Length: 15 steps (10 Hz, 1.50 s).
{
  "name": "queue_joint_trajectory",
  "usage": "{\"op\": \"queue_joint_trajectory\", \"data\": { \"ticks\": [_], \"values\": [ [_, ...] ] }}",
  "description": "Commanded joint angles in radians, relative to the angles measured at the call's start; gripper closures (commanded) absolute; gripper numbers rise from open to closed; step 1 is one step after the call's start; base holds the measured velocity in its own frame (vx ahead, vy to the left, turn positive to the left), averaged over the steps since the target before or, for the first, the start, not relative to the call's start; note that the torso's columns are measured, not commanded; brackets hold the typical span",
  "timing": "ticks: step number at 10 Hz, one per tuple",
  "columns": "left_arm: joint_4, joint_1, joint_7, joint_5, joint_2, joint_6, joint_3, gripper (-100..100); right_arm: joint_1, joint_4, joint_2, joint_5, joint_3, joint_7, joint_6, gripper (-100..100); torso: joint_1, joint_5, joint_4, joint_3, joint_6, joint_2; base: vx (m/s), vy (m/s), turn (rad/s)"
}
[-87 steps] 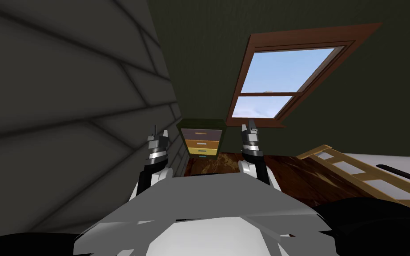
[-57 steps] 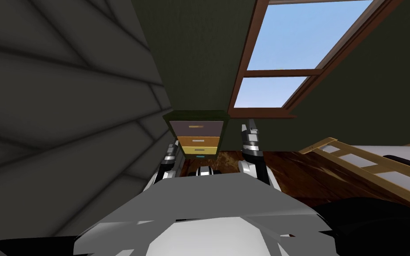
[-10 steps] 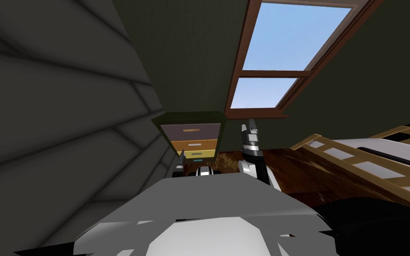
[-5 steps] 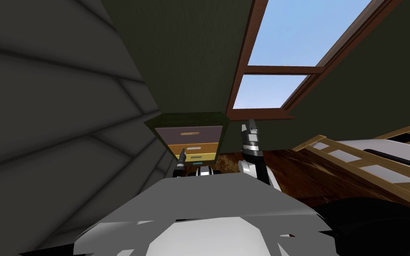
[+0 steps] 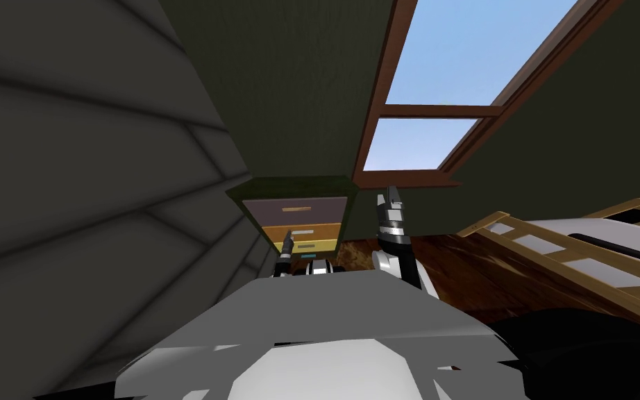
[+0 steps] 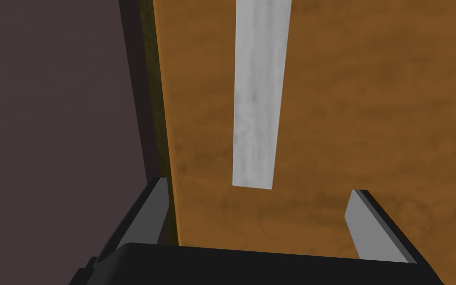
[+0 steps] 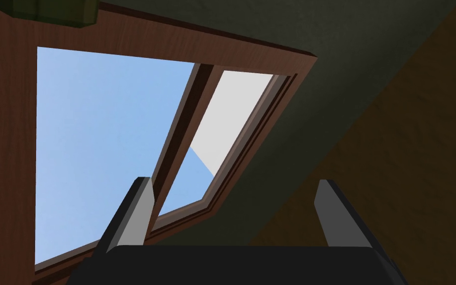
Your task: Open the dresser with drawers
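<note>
Nearest, the left claw [image 6: 259, 213] is standing wide open and gripping nothing, its blades lining up either side of the near end of the light grey handle [image 6: 256, 99] on the orange-brown drawer [image 6: 370, 123]; I cannot tell whether they are touching the front. The purple-grey drawer [image 6: 49, 123] is sitting just beside it. At one o'clock the right claw [image 5: 390, 198] is hanging raised, likewise open and empty. The dresser [image 5: 291, 186] is standing at twelve o'clock against the dark wall, its drawers looking shut. I judge the approach is in hand: next, the left claw should be sliding over the handle, closing, then pulling straight back.
</note>
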Motion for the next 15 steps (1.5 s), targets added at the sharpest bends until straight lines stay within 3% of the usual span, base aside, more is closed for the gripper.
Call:
{"op": "queue_joint_trajectory", "data": {
  "ticks": [1, 2, 7, 12, 13, 15],
  "values": [
    [-0.012, -0.007, 0.000, 0.001, 0.001, 0.019, 0.002, -100, 0.000, 0.000, 0.000, 0.000, 0.000, 0.000, 0.000, 0, 0.000, 0.000, 0.000, -0.001, 0.000, -0.001, 0.027, -0.002, 0.000],
    [-0.002, 0.012, 0.001, -0.001, 0.001, -0.007, -0.003, 100, 0.000, 0.000, 0.000, 0.000, 0.000, 0.000, 0.000, 0, 0.000, 0.000, 0.000, 0.001, 0.000, 0.002, -0.032, 0.002, -0.009],
    [-0.035, -0.009, 0.003, -0.004, 0.002, 0.044, -0.007, 100, -0.001, 0.000, 0.000, 0.000, 0.000, 0.000, 0.000, 0, 0.001, 0.000, 0.001, 0.004, -0.001, 0.007, -0.157, 0.001, 0.023],
    [-0.054, 0.010, 0.007, -0.008, 0.005, 0.051, -0.018, 100, 0.000, 0.000, 0.000, 0.000, 0.000, 0.000, 0.000, 0, -0.001, 0.000, 0.001, 0.003, 0.001, 0.005, -0.155, -0.003, 0.019],
    [-0.077, -0.020, 0.006, -0.005, 0.005, 0.100, -0.011, -100, 0.000, 0.000, 0.000, 0.000, 0.000, 0.000, 0.000, 0, 0.000, 0.000, 0.001, 0.002, 0.000, 0.004, -0.121, 0.009, 0.036],
    [-0.090, -0.034, 0.006, -0.004, 0.005, 0.129, -0.009, -100, 0.000, 0.000, 0.000, 0.000, 0.000, 0.000, 0.000, 0, -0.001, -0.001, 0.000, -0.002, 0.000, -0.003, -0.046, -0.002, 0.018]
  ]
}}
